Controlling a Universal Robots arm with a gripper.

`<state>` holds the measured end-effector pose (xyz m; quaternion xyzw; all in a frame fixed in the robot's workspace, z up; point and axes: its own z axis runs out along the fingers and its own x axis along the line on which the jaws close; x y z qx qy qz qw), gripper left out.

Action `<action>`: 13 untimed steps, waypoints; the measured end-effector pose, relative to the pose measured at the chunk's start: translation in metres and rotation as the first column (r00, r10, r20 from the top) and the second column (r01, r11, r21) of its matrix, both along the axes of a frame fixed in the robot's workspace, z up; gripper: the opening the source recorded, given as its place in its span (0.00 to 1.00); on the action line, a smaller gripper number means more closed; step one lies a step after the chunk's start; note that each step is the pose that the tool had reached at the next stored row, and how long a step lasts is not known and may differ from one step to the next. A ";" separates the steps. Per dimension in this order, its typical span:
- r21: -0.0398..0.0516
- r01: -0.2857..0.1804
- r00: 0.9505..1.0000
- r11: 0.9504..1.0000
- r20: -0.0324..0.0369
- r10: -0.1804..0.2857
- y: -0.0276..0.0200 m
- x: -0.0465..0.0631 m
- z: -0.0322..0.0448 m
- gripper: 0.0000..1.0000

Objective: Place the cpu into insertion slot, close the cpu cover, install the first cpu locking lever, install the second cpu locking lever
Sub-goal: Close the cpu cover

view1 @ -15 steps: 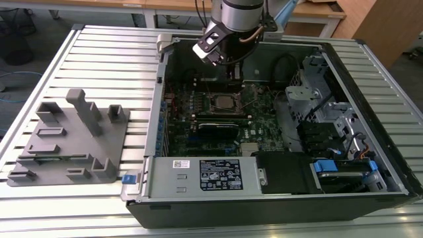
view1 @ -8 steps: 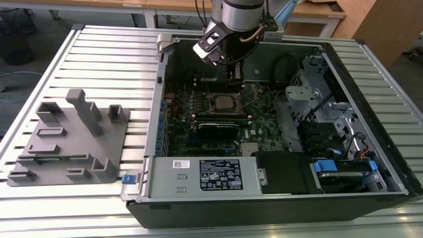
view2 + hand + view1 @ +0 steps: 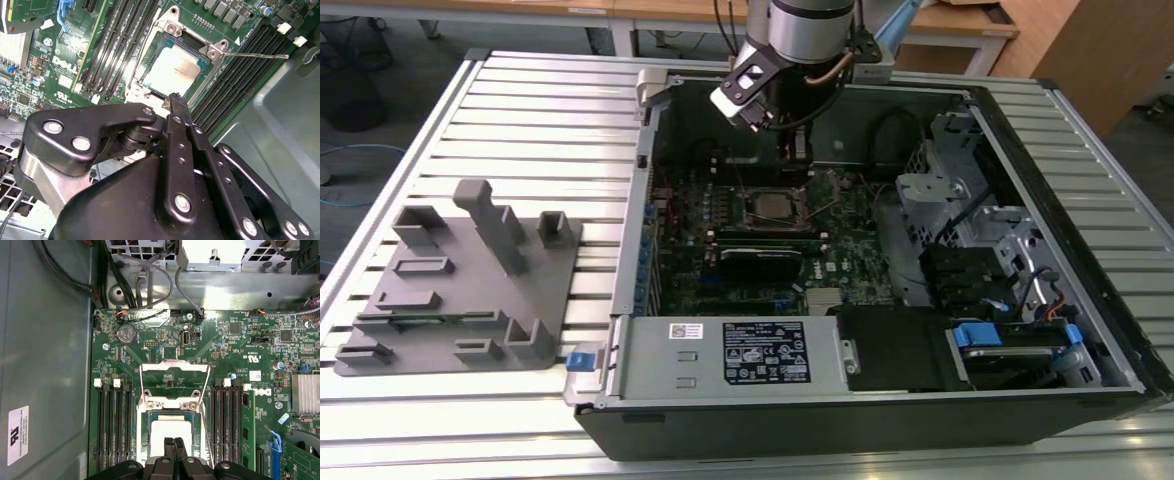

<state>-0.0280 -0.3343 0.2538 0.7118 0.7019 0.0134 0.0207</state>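
My gripper (image 3: 176, 101), its fingers pressed together on nothing, hangs just above one edge of the cpu (image 3: 175, 72). The chip is a small flat square with a pale silver-tan top, seated in the insertion slot (image 3: 187, 46). The silvery cpu cover (image 3: 212, 50) stands open beside it. A thin wire lever (image 3: 255, 55) juts out sideways over the black memory slots (image 3: 235, 75). Around them spreads the green motherboard (image 3: 165, 347), lying inside the open computer case (image 3: 1067, 190) on a slatted metal table (image 3: 520, 110).
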 end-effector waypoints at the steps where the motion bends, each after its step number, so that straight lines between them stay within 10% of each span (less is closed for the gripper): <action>1: 0.000 0.000 1.000 1.000 0.000 0.000 0.0000 0.000 0.0000 0.11; 13: 0.000 0.000 1.000 1.000 0.000 0.000 0.0000 0.000 0.0032 0.11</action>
